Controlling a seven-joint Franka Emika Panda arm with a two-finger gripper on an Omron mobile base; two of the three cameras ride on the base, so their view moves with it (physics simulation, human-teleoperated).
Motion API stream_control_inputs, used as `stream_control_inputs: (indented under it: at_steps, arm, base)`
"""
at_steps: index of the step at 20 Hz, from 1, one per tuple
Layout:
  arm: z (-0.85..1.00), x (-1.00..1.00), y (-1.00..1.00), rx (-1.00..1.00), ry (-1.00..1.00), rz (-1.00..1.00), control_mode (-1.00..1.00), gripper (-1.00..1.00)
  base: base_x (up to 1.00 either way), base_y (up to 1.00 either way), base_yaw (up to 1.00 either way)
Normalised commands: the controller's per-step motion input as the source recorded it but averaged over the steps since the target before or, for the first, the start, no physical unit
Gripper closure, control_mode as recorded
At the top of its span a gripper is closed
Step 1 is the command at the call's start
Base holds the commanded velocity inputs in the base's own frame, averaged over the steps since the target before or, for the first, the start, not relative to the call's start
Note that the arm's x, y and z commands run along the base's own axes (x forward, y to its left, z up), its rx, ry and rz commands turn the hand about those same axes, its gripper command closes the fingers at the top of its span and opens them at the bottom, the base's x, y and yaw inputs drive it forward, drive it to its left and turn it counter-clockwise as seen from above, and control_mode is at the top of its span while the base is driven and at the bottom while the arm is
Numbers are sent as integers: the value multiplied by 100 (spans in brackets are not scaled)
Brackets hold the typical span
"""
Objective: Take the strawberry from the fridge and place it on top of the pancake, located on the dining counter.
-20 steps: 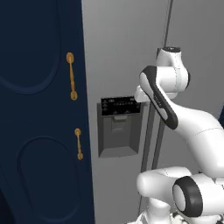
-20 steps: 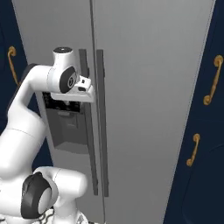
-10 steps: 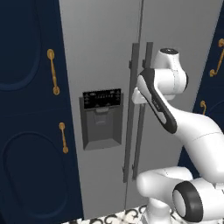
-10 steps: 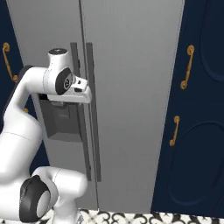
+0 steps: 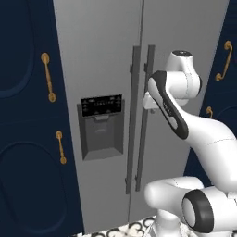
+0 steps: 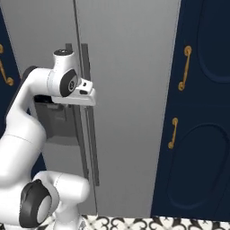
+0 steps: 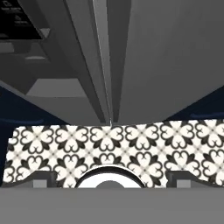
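The fridge stands in front of me with both light-grey doors closed, so the strawberry is hidden. Its two dark bar handles run down the middle seam. My hand hovers just in front of those handles at about chest height. In the hand view I look down along the fridge doors to the floor. There my gripper is open, its fingertips far apart with nothing between them. The pancake and the dining counter are out of view.
A black dispenser panel is set into the left fridge door. Navy cabinets with gold handles flank the fridge on the left and on the right. Patterned black-and-white floor tiles lie below.
Both base views have shifted and the fridge looks slightly farther away and more centred, so the base has driven. The arm keeps much the same pose by the handles. The jaws have spread wider.
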Motion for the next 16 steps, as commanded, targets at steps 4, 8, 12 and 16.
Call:
stream_control_inputs:
  at_steps: [4, 8, 12, 16]
  arm:
    - [0, 0, 0, 0, 0, 0, 100, -100]
    - [0, 0, 0, 0, 0, 0, 100, -100]
    - [0, 0, 0, 0, 0, 0, 100, -100]
    - [0, 0, 0, 0, 0, 0, 100, -100]
  base:
    - [-17, -53, 9]
    - [-28, -38, 13]
    - [-26, -5, 12]
    - [-35, 1, 7]
